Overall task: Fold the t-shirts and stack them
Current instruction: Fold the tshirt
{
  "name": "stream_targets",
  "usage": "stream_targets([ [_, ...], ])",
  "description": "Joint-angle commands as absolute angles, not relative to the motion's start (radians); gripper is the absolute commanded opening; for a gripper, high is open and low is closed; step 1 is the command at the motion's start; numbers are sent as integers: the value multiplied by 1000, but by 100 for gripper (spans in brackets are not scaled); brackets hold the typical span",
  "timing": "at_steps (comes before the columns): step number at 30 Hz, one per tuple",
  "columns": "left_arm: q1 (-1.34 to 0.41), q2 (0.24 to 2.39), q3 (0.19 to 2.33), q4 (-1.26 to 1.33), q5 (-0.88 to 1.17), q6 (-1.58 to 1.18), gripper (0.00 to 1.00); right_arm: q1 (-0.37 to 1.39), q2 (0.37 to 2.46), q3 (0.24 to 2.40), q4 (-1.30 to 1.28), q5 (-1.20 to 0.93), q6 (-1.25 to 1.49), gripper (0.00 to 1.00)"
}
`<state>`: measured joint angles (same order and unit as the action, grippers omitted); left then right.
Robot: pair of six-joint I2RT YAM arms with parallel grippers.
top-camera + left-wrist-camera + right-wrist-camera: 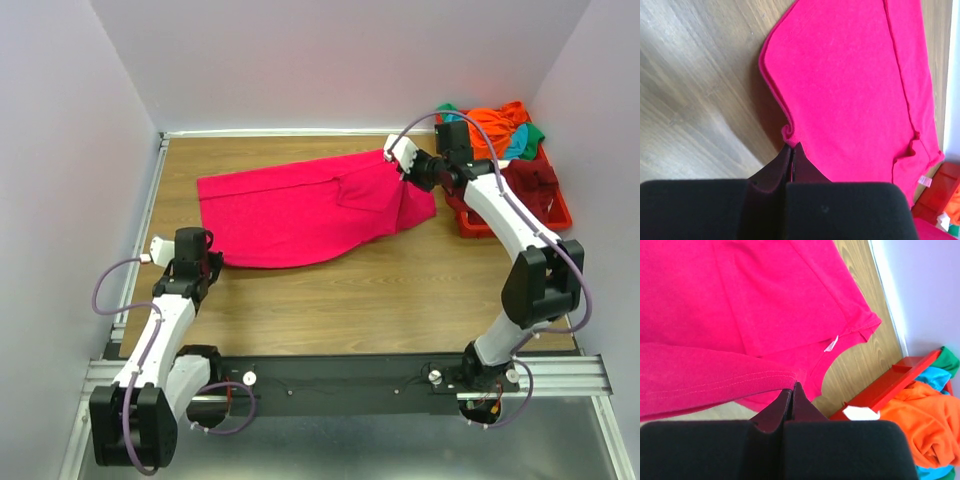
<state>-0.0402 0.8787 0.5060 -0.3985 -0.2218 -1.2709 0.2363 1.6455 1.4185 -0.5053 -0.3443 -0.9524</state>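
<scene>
A magenta t-shirt (300, 205) lies spread across the middle of the wooden table, its right end lifted. My left gripper (210, 262) is at the shirt's near left corner, shut on a small fold of its edge (788, 134). My right gripper (393, 160) is at the shirt's far right end, shut on the stitched hem (740, 382) and holding it raised above the table. The shirt's neck opening and white label (830, 344) show below it. Orange (492, 128), teal (517, 148), green (536, 132) and dark maroon (527, 172) shirts lie piled in the bin at the right.
A red plastic bin (470, 218) stands at the far right against the wall, just behind my right arm; it also shows in the right wrist view (890, 385). Walls close the table on the left, back and right. Bare wood lies between the shirt and the near rail.
</scene>
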Motion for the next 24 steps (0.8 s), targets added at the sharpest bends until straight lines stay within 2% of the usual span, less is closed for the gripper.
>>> stream_targets([
  [1,-9,920,529,-333,-209,-1258,0,241,1715,1491,-499,-307,-914,1],
  [9,144,1035,545,-236,-144,-1189,0,241,1821,1595,-499,-282,-894,0],
  [24,173,1241,649,-170,-103,-1135,0,241,1953,1721,-491,-249,-853,0],
])
